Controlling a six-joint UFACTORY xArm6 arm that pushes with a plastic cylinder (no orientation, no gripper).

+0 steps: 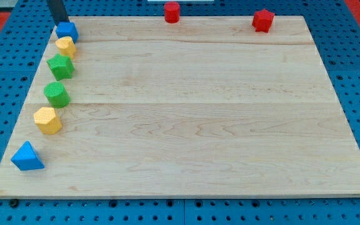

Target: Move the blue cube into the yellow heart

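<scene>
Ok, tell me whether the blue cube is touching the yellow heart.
Touching. In the camera view, the blue cube sits directly against the yellow heart at the board's upper left, no wood visible between them; my tip is just behind the cube.

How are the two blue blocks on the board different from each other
The blue cube sits at the view's top left corner of the board, with my tip right behind it; the blue triangular block lies alone near the view's bottom left corner. The cube looks boxy, the triangular block is a wedge with a pointed top. The cube touches or nearly touches the yellow heart; the triangular block stands clear of its neighbours. Both share the same blue.
</scene>
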